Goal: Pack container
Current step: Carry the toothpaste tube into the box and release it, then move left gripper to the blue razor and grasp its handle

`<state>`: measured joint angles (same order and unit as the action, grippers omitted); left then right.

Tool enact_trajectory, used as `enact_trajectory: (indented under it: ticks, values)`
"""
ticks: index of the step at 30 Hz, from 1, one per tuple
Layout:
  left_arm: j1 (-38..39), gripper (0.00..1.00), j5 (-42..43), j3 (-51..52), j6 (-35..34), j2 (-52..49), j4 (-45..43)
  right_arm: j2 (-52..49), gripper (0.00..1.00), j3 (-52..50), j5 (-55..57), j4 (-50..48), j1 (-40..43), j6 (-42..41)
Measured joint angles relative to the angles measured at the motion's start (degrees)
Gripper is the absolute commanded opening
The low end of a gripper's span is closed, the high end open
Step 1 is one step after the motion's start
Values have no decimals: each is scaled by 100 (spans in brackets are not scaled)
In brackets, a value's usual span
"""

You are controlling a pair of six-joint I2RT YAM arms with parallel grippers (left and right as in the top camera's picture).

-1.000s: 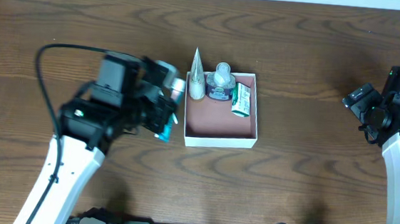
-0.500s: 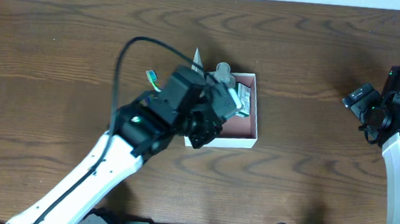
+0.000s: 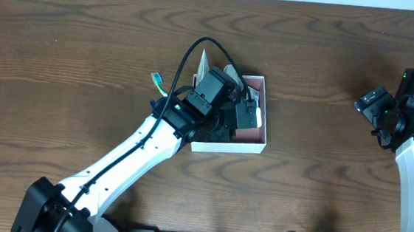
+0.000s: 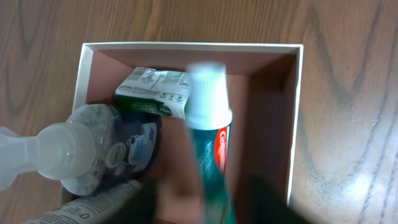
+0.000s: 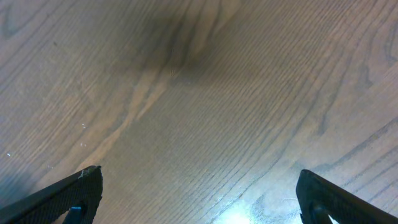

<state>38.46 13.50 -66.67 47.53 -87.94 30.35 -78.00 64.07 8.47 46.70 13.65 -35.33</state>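
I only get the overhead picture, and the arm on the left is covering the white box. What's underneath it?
Observer: The left wrist view shows a green toothpaste tube with a white cap, blurred, inside the container.
Operator: Anything else in there?
Observer: A dark pump bottle next to a green-and-white packet.
Operator: And the other arm, off at the edge?
Observer: Its own camera shows its fingers wide apart above bare table.
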Motion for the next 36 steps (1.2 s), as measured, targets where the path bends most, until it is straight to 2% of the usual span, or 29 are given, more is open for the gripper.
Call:
enact_trajectory:
  ticks: [6, 10, 13, 17, 22, 27, 31, 36]
  values:
    - [2, 68, -20, 0, 26, 52, -59, 0, 99, 0, 0, 2, 0, 0]
    - [2, 68, -20, 0, -365, 367, -63, 0, 99, 0, 2, 0, 0, 0]
    - [0, 76, -28, 0, -977, 918, 66, 0, 99, 0, 0, 0, 0, 0]
    - [-120, 75, -245, -4, -2055, 1727, 490, 0, 99, 0, 0, 0, 0, 0]
    - [-765, 73, -603, -11, -3316, 2269, 1432, 0, 99, 0, 2, 0, 0, 0]
    - [-1471, 78, -734, -9, -4293, 2345, 1790, 0, 99, 0, 2, 2, 0, 0]
    - [-2116, 90, -769, -9, -5071, 2229, 1738, 0, 99, 0, 2, 2, 0, 0]
    - [-2623, 91, -800, -9, -5681, 1661, 1469, 0, 99, 0, 2, 2, 0, 0]
